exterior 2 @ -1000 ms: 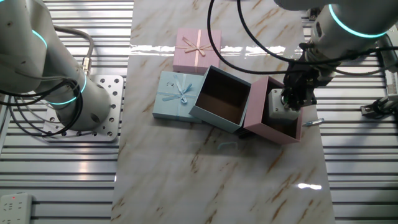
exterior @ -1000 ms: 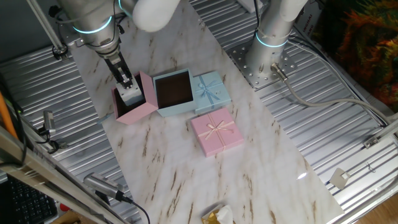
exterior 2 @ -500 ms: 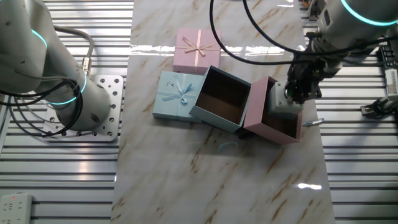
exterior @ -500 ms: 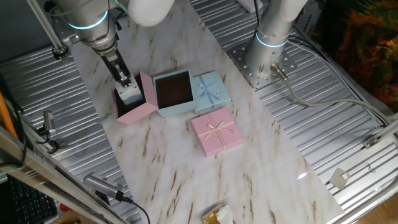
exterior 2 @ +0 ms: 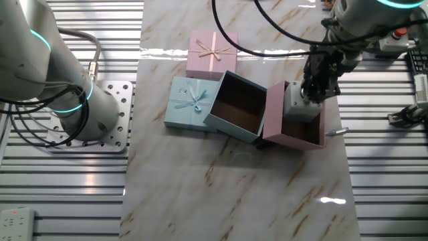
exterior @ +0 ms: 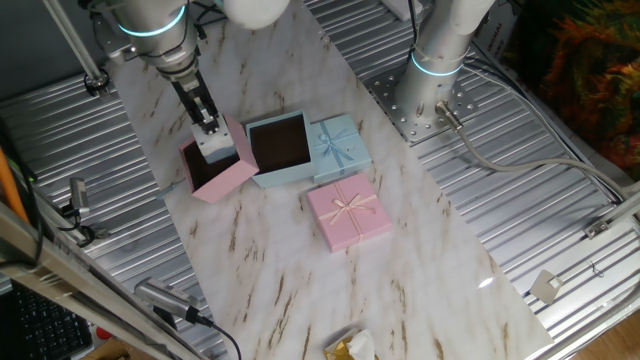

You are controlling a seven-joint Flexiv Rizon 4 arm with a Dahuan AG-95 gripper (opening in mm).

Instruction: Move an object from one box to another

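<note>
The gripper (exterior: 210,130) hangs over the pink box (exterior: 216,172), its dark fingers (exterior 2: 311,90) closed onto the top of the small white block (exterior: 216,148). The block is blocky and matte, and it sits at the box's mouth; whether its underside touches the lining cannot be told. A small green part shows in one view.

The pink box is square, smooth card with a dark brown lining, and stands at about 9 o'clock from the light blue box (exterior: 281,150) in one fixed view, their walls touching. The blue box is also square and open, its brown interior bare and flat.

At 3 o'clock from the blue box lies the light blue lid (exterior: 340,142), a flat square with a pale ribbon bow, pressed against the box's side. At roughly 5 o'clock from the blue box lies the pink lid (exterior: 348,211), flat and square with a cream bow, near the blue lid's corner.

All of these rest on a marble-patterned table (exterior: 300,290), glossy white with brown veins, flanked by ribbed metal panels (exterior: 80,140). A second arm's white base (exterior: 436,60), ringed with a cyan light, stands on a perforated plate at about 2 o'clock from the boxes.
</note>
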